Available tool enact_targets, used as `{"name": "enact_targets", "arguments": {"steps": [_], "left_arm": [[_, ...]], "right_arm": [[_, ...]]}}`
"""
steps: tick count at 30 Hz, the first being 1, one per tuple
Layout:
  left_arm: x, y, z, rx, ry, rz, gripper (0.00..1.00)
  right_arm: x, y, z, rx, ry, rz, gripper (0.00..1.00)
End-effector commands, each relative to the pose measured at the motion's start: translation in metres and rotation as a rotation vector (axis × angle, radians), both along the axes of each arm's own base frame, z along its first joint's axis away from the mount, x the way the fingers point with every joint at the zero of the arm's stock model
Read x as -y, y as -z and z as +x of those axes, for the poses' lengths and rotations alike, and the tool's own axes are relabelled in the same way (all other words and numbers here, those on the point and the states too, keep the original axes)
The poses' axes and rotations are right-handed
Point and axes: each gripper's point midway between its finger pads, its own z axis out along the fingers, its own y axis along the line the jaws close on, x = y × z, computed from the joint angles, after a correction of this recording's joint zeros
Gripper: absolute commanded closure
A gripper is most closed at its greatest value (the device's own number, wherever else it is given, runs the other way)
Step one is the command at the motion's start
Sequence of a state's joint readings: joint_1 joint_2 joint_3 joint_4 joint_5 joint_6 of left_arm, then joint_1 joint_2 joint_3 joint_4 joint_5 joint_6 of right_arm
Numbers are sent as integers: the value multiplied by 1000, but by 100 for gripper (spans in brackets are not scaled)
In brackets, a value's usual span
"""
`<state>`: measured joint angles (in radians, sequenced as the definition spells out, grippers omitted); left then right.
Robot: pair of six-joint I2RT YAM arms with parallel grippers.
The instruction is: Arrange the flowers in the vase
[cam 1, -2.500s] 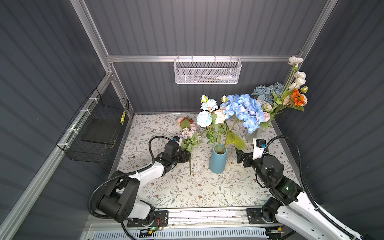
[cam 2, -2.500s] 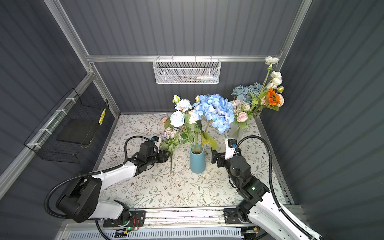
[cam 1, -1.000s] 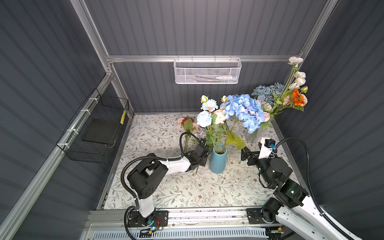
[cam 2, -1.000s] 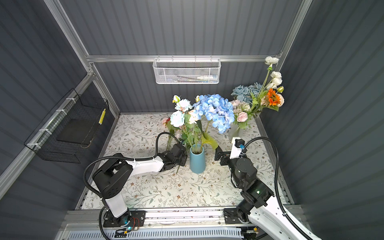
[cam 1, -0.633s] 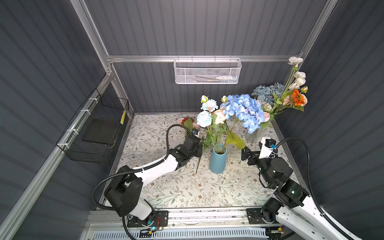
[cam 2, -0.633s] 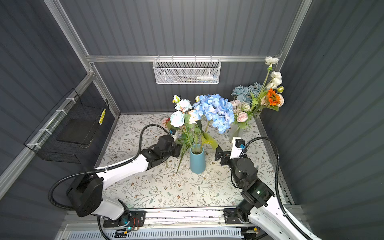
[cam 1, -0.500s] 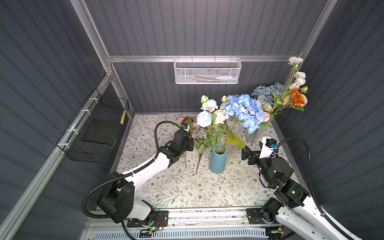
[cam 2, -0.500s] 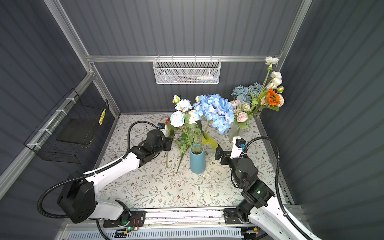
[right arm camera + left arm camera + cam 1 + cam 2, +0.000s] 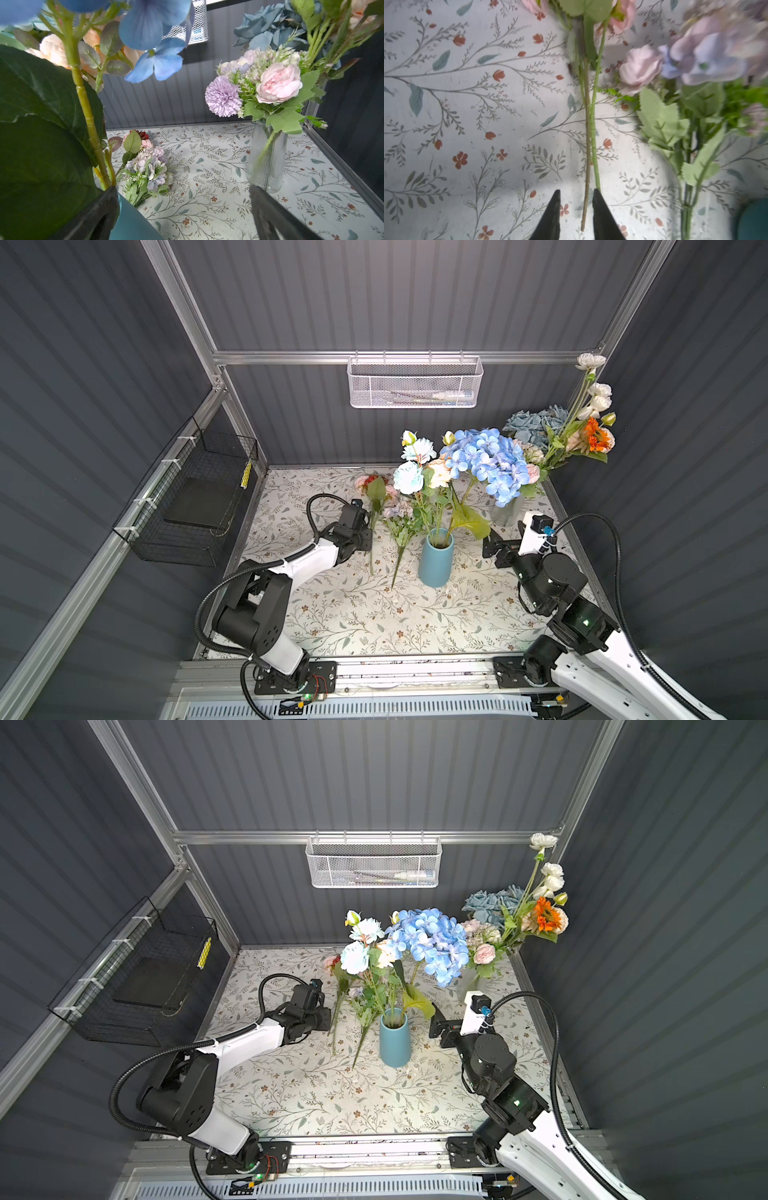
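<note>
In a top view: pink-red spray [image 9: 374,489] flat on bench [image 9: 353,614], nine o'clock of blue vase [image 9: 435,562], left pincer [image 9: 368,536] at its stem. Left wrist: left pincer narrow, astride stem [image 9: 588,135], not yet pinching; pickup step, next likely pinch and lift. Right wrist: right pincer [image 9: 180,190] wide, empty, beside blue vase.

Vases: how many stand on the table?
2: a blue vase at the centre, a clear glass vase at the back right. The flowers there may hide another.

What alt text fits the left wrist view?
Two black fingertips of the left end effector straddle, without yet pinching, the thin green stems of a pink flower spray lying on a floral tablecloth. A lilac bunch lies beside it, near a blue vase.
</note>
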<state>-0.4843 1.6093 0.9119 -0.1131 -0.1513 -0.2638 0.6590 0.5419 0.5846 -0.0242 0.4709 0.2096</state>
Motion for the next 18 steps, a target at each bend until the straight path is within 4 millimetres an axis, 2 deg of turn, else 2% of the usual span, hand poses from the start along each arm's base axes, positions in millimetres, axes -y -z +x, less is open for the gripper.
{"name": "enact_targets", "arguments": {"steps": [1,4,12,18], "left_arm": [[3,15,-5,-42,40,23,73],[6,26,-5,-70,53,26,75],[12,33,2,-61,56,2,73],[14,47,7,-88,55,23,77]], "right_arm": [[4,-14,-3,29,7,27,1],[4,-14,-3,29,7,26,1],[4,-13,-2,29,10,19,1],[6,-14,-3,33,15,19,1]]}}
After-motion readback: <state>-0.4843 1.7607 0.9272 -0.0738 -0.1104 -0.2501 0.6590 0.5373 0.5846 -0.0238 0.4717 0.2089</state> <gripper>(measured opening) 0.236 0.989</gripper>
